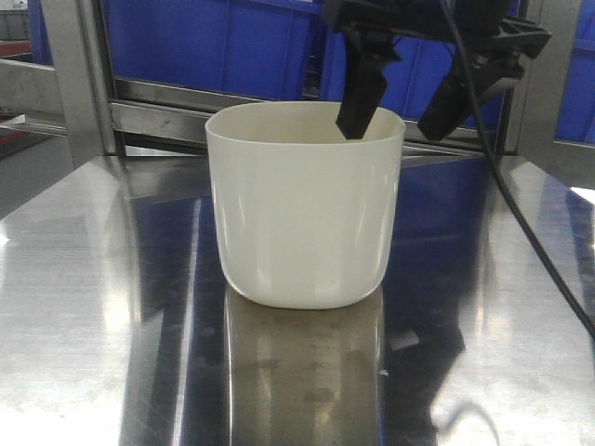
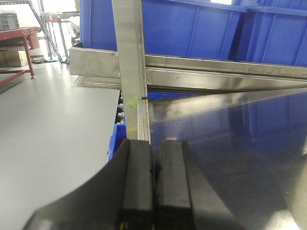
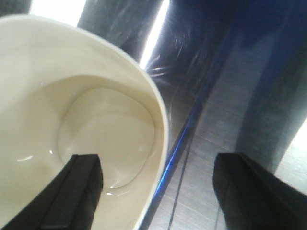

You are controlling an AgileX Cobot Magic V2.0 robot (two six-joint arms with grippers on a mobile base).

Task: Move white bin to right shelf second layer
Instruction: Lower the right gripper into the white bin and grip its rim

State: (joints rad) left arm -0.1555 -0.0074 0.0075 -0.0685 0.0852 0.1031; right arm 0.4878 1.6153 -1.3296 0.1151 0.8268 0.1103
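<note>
The white bin (image 1: 307, 214) stands upright on the mirror-like steel tabletop (image 1: 93, 307). My right gripper (image 1: 404, 111) hangs open over the bin's far right rim. One finger (image 1: 361, 102) dips inside the bin and the other (image 1: 456, 107) is outside its wall. In the right wrist view the right gripper (image 3: 158, 175) straddles the white bin (image 3: 72, 110), which looks empty, and neither finger visibly touches the wall. My left gripper (image 2: 154, 158) is shut with nothing between its pads, off at the table's left edge. The right shelf second layer is out of view.
Large blue crates (image 1: 242, 42) sit on a steel rack bar (image 1: 158, 116) behind the table. A steel upright post (image 2: 129, 57) stands just ahead of the left gripper, with grey floor (image 2: 48, 129) to its left. A black cable (image 1: 521, 214) trails down at the right.
</note>
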